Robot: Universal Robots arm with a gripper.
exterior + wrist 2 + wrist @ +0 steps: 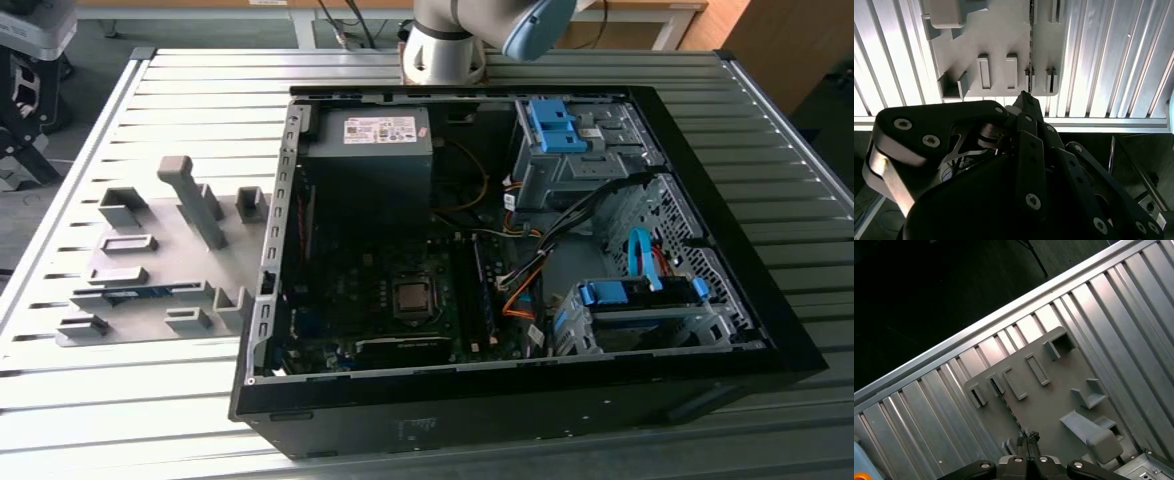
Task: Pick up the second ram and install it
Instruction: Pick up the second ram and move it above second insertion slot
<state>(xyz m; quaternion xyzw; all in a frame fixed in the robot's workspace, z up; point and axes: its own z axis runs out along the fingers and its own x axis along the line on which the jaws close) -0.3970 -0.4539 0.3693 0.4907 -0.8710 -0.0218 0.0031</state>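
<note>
Second ram (134, 292) lay in the grey holder plate (167, 225) on the counter (200, 80) beside the open case (534, 420), your fingers (1028, 106) hung above it pressed together and empty, so the pick-up looked unstarted and would call for parting them astride the stick's edge.

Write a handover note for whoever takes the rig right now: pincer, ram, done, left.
Pincer: shut with nothing in it, hanging above the holder plate and clear of it.
Ram: on edge in its holder on the plate, outside the case, on the exterior view's left. In the second wrist view the pincer's tip lines up with one end of it.
Done: nothing that shows; the ram is not gripped.
Left: the pick, then the install in the slots inside the case. I cannot tell whether any slot is already filled.
</note>
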